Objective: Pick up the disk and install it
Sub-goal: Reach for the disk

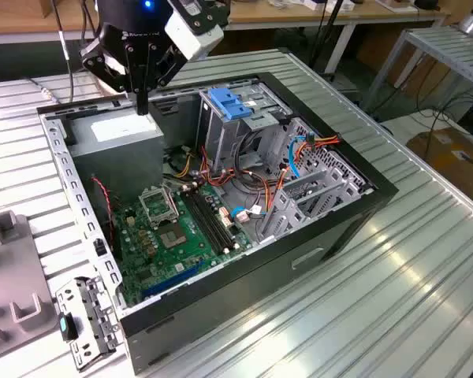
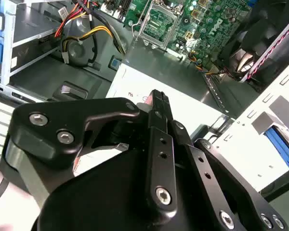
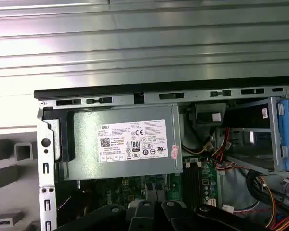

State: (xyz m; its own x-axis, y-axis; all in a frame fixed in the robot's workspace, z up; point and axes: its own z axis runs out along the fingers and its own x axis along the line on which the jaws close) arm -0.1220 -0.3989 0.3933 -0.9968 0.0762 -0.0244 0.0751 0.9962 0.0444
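The disk is out of view. My gripper [image 1: 143,106] hangs at the back left of the open computer case [image 1: 363,206], just above the grey power-supply box [image 1: 118,130] with its white sticker. The two fingers stand pressed together, pointing straight down, with nothing between them. In the second wrist view the fingertips [image 2: 157,97] hover over the box's white sticker [image 2: 183,103]. The first wrist view looks down on the power-supply box [image 3: 125,142], with the black gripper body [image 3: 154,217] at the picture's edge.
Inside the case lie the green motherboard [image 1: 177,228], bundles of coloured cables [image 1: 244,185] and a tall drive cage with a blue plastic handle [image 1: 229,105]. A grey fixture [image 1: 12,303] and a loose metal bracket [image 1: 87,315] sit on the ribbed table at the exterior view's left.
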